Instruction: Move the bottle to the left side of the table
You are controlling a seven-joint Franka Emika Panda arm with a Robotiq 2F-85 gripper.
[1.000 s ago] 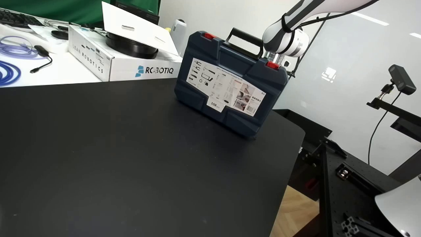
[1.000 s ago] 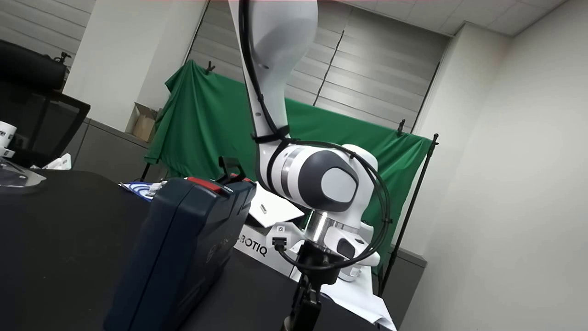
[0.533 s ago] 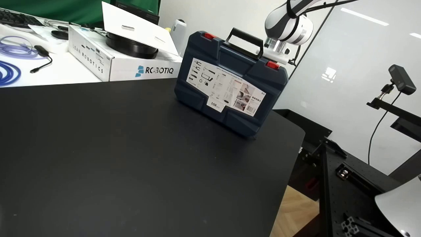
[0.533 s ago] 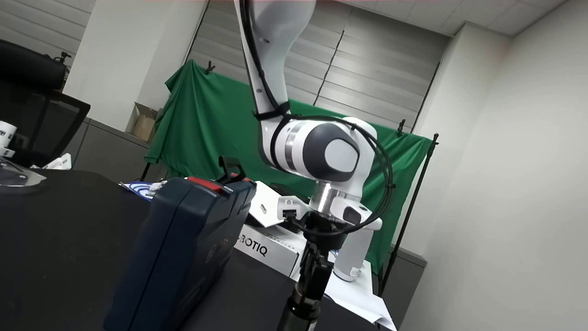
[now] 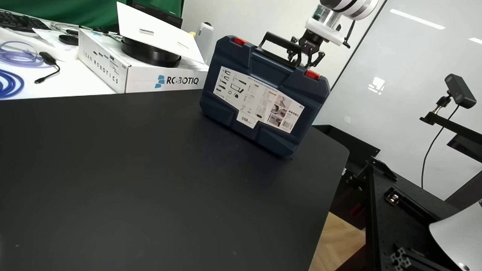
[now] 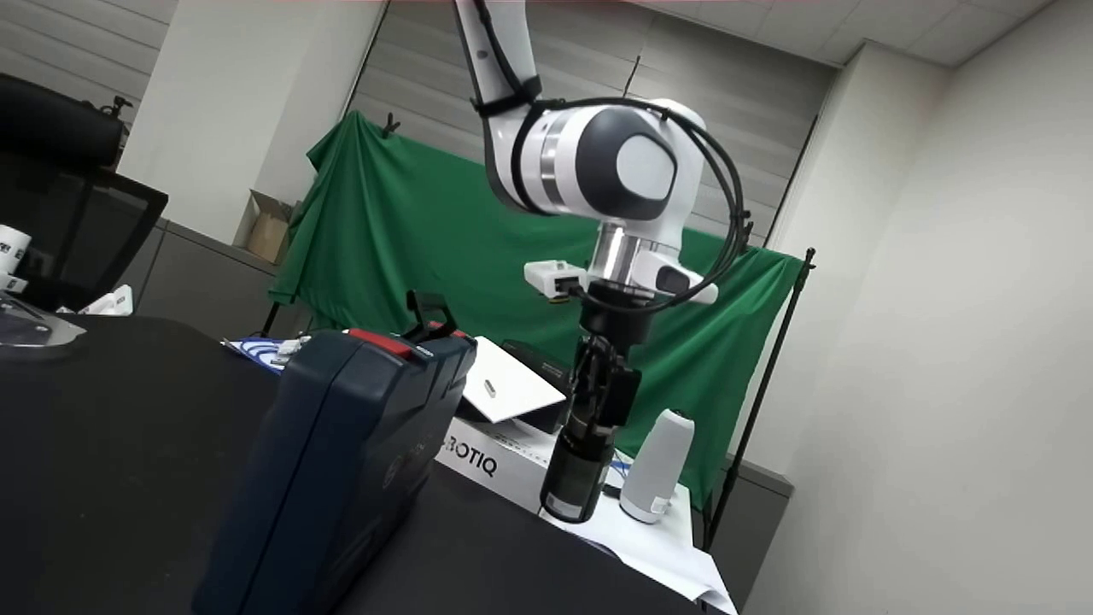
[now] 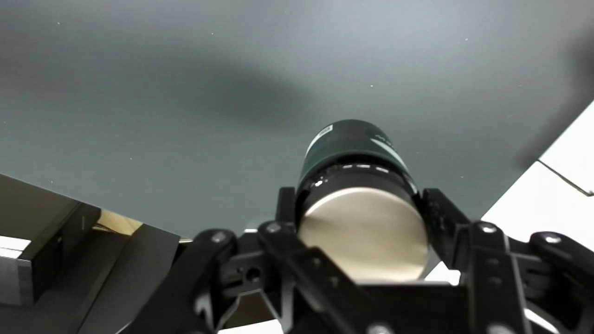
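The bottle, dark with a green-and-white label and a pale gold top, shows in the wrist view [image 7: 364, 232] between my fingers. It also shows upright but slightly tilted in an exterior view [image 6: 574, 487], held above the table [image 6: 487, 538]. My gripper [image 7: 362, 206] is shut on the bottle's upper part, one finger on each side; it also shows in an exterior view [image 6: 589, 414]. In an exterior view my gripper [image 5: 307, 52] is just above and behind the blue case, which hides the bottle there. The table's black top [image 5: 150, 180] fills much of that view.
The blue tool case [image 5: 260, 98] [image 6: 341, 461] stands on the table near its far edge, beside the bottle and gripper. White surface with a Robotiq box [image 5: 162, 79] lies beyond the table's far edge. A camera on a stand [image 5: 460, 90] is at the right.
My arm has risen, carrying the bottle up. In an exterior view the bottle came fully into sight; in an exterior view the gripper rose from behind the blue case, which has not moved.
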